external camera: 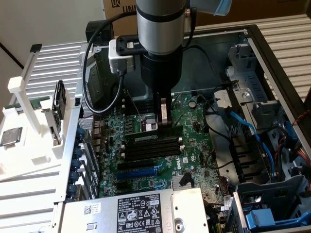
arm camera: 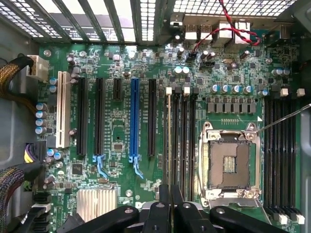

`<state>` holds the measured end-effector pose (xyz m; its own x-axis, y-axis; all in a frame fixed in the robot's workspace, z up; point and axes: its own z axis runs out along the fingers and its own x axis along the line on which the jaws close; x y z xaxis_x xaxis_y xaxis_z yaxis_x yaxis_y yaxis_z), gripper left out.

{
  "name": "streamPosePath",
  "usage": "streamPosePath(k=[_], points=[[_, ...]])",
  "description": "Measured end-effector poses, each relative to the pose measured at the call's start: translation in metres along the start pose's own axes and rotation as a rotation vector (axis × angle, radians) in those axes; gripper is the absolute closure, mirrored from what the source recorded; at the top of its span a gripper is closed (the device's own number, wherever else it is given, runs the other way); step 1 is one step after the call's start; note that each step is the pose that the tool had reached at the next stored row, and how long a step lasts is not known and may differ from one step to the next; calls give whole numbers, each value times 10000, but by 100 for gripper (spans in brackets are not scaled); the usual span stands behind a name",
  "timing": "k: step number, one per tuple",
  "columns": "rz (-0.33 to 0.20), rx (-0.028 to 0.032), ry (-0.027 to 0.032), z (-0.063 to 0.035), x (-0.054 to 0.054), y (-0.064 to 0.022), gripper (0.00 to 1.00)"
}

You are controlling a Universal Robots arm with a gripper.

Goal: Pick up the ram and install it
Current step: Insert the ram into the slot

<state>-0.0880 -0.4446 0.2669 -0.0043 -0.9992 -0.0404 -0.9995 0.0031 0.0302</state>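
Well, my gripper (external camera: 165, 125) hangs near the centre of the exterior view, reaching straight down into the open grey metal computer case (external camera: 209, 53). Its fingers are drawn close together on the ram (external camera: 146, 138) — the long, thin green circuit-board stick with a white label strip. The ram lies along the one of the long black memory slots (external camera: 153, 148) that is nearest the top of the frame, and I pinch its upper edge toward the exterior view's right. Whether it is pressed fully home I cannot tell. Below the slots in that frame sits the long blue expansion slot (external camera: 138, 172), and lower still the silver power supply box with a black label (external camera: 141, 213). At the exterior view's left stands a white plastic rack (external camera: 29, 121), outside the case.

In the wrist view my gripper (arm camera: 170, 199) is two black fingers side by side. The ram (arm camera: 169, 141) appears edge-on as a pale line just beside the other black memory slots (arm camera: 183, 141) — between the blue expansion slot (arm camera: 134, 121) and the square metal processor socket (arm camera: 229, 162) on the green motherboard (arm camera: 116, 58).
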Motion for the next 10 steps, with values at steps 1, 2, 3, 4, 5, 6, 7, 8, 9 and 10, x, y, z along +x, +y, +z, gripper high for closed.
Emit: streamPosePath(k=[1,2,3,4,5,6,7,8,9,10], points=[[0,0,0,4,0,0,88],[0,-1,1,7,0,0,88],[0,-1,1,11,1,0,88],[-1,-1,0,16,0,0,88],[0,-1,1,21,-1,3,88],[0,-1,1,26,-2,8,88],[0,-2,2,35,-4,21,88],[0,-1,1,39,-4,21,88],[-1,-1,0,44,-5,21,88],[-1,-1,1,49,-7,21,88]])
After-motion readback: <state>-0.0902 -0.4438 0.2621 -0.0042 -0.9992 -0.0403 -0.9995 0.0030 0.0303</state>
